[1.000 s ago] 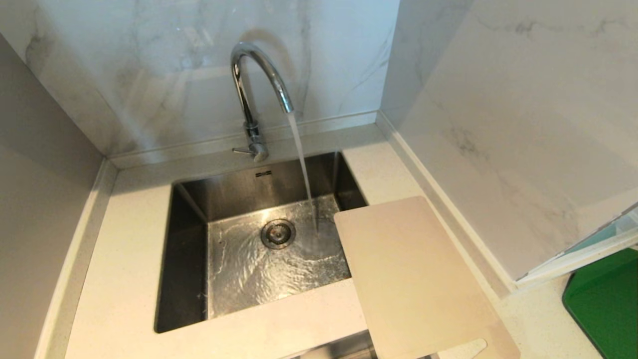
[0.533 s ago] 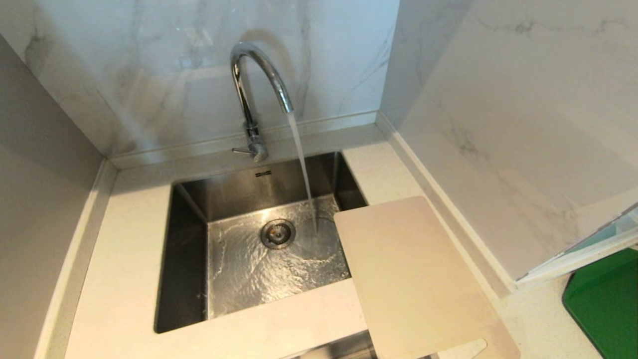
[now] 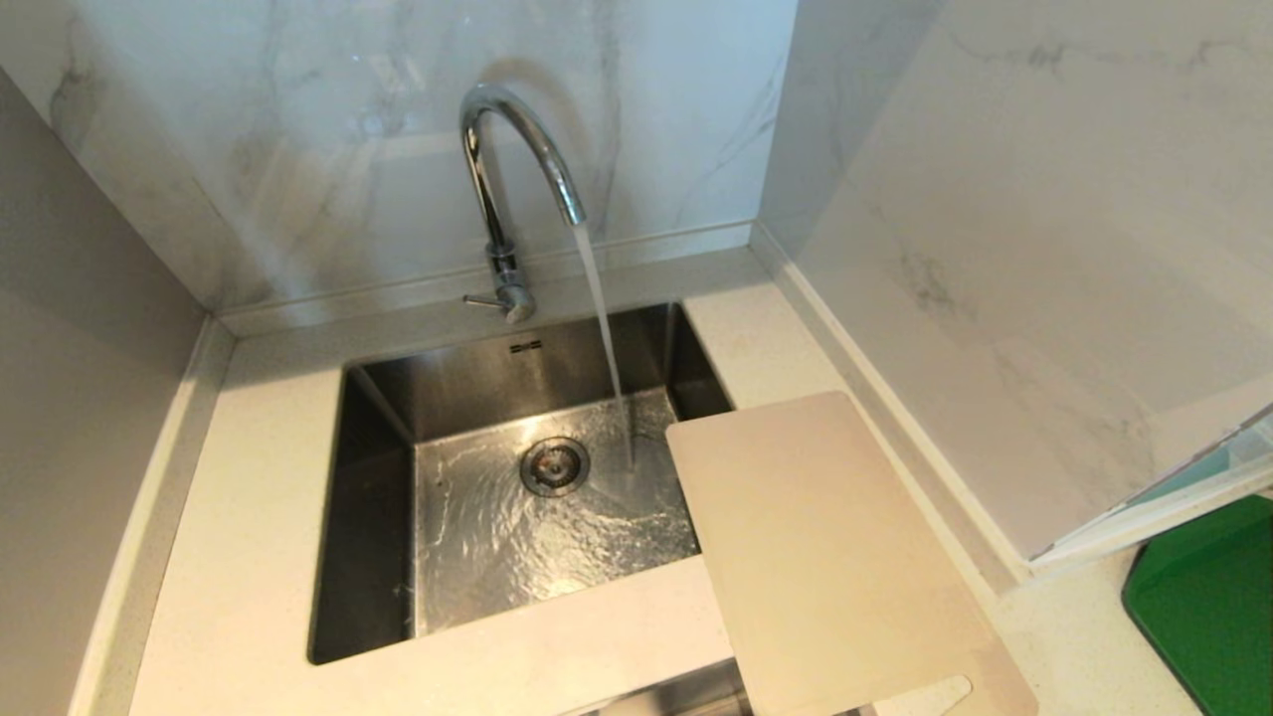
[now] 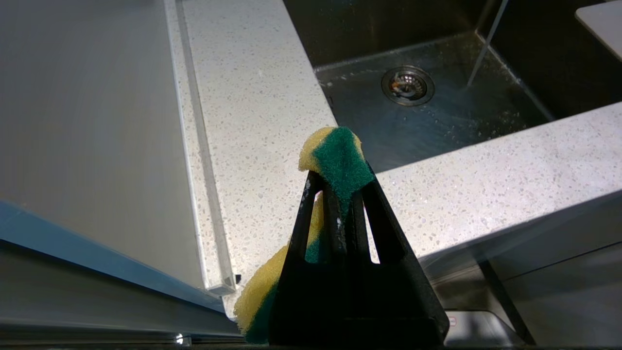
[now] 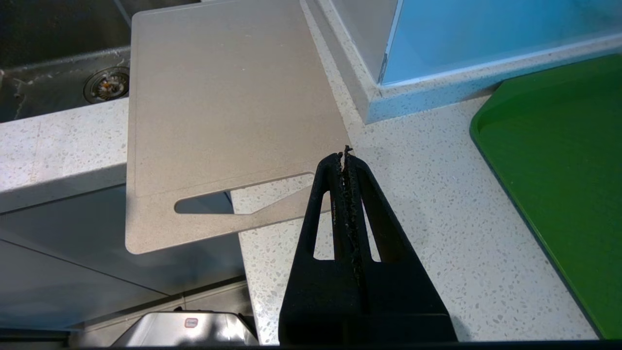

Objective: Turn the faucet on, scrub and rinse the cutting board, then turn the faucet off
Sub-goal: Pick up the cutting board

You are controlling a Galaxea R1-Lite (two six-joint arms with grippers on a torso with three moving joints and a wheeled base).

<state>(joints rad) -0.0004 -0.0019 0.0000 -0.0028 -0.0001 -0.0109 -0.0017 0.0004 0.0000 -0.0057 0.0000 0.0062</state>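
The faucet [image 3: 512,189] is running, and its water falls into the sink [image 3: 378,418] near the drain [image 3: 555,465]. The cutting board [image 3: 825,557] lies at the sink's 4 o'clock corner, one end over the basin, the handle end past the counter [image 3: 249,517] edge. The right gripper [image 5: 346,154], pressed together and empty, hovers beside the board's handle end. The left gripper [image 4: 337,177] pinches a sponge [image 4: 335,158] above the counter, at 8 o'clock from the drain.

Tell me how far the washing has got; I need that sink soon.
Done: faucet is running into the sink. In hand: left gripper grips a sponge. Left: the cutting board lies on the counter, not under the stream; scrubbing, rinsing, shutoff remain. Right gripper is shut, empty.
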